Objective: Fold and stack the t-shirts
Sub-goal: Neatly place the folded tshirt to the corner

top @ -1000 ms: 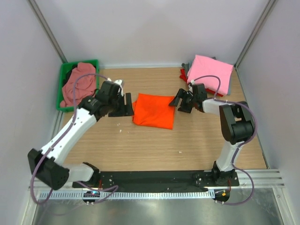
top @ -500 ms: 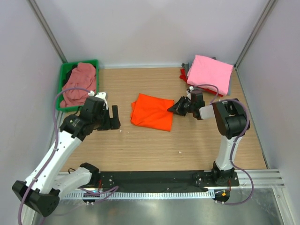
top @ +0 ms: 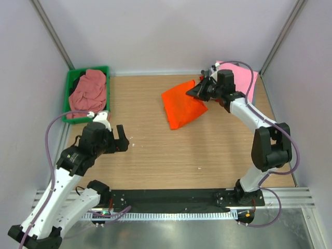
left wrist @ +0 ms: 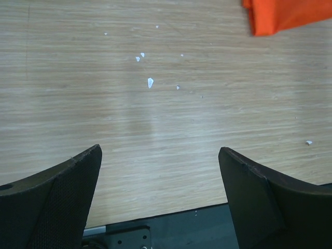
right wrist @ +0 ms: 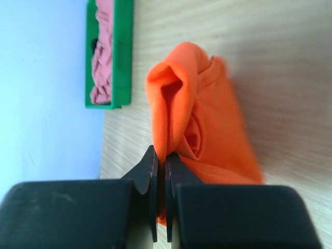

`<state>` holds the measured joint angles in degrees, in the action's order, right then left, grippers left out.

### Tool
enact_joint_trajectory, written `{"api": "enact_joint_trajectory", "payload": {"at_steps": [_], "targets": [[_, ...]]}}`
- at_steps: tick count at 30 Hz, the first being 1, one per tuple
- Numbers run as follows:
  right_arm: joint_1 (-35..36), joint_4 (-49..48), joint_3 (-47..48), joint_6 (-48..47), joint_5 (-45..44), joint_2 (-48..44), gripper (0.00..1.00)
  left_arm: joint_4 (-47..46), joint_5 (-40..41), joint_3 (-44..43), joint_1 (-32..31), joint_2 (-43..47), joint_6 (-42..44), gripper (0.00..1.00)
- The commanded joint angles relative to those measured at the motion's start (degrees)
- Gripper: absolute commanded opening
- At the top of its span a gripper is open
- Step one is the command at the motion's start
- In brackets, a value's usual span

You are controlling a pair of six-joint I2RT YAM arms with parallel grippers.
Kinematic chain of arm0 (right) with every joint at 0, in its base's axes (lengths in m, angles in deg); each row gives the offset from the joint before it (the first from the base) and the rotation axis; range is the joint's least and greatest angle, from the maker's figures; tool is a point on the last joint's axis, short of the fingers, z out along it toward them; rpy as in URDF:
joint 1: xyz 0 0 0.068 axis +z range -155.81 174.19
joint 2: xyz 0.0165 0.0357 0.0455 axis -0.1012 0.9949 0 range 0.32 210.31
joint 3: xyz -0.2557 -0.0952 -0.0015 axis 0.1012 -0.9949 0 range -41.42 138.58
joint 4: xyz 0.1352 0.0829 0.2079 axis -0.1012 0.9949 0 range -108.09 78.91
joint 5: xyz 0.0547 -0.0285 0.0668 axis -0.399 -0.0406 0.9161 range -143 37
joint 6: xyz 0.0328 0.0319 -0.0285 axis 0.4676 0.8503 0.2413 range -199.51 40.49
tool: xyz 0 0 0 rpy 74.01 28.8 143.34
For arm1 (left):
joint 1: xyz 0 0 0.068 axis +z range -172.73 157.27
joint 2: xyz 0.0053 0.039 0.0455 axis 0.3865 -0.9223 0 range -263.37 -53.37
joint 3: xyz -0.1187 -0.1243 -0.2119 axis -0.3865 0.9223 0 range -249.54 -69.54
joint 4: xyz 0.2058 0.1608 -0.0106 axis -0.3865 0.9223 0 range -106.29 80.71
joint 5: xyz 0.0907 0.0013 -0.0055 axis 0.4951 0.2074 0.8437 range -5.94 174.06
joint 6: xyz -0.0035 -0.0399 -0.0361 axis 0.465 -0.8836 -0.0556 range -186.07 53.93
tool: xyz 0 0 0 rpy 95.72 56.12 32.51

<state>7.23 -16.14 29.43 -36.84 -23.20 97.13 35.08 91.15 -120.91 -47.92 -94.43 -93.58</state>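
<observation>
A folded bright orange t-shirt hangs lifted over the back middle of the table, pinched at its right edge by my right gripper, which is shut on it. In the right wrist view the orange t-shirt bunches up from between the closed fingers. Just behind the right gripper lies a folded pink t-shirt on a stack at the back right. My left gripper stands open over bare wood at the left, with nothing between its fingers. A corner of the orange t-shirt shows far ahead of it.
A green bin at the back left holds a crumpled dusty-pink shirt. Red and grey cloth pokes out under the pink stack. White crumbs dot the wood. Grey walls close three sides; a black rail runs along the near edge.
My right gripper shut on the orange t-shirt's right edge and lifted it back and to the right, toward the pink stack. My left gripper opened wider and drew back toward the near left.
</observation>
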Motion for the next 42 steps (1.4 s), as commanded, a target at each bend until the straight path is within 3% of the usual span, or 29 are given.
{"api": "enact_joint_trajectory", "payload": {"at_steps": [1,12,20,26,34,42], "targets": [[-0.99,13.32,8.67,-4.97,-2.47,-2.25,0.01,-5.41,2.58,0.22,0.32,4.05,-0.88,0.96],[-6.18,31.60,38.11,-12.00,-5.89,6.71,0.01,-6.11,1.96,1.37,0.32,4.50,-1.41,0.94],[-11.36,38.21,56.65,-12.00,-4.49,13.92,0.01,-6.29,0.91,1.36,0.32,3.62,-1.15,0.92],[-16.46,38.65,61.60,-10.60,-1.86,16.74,0.01,-6.55,0.29,1.54,0.32,3.44,-0.97,0.91],[-21.21,34.09,58.00,-8.75,1.13,18.84,0.01,-6.55,-0.24,1.63,0.32,3.18,-0.79,0.91],[-22.79,28.99,66.24,-1.91,4.38,25.86,0.01,-6.64,-0.41,1.63,0.32,2.83,-0.71,0.90]]}}
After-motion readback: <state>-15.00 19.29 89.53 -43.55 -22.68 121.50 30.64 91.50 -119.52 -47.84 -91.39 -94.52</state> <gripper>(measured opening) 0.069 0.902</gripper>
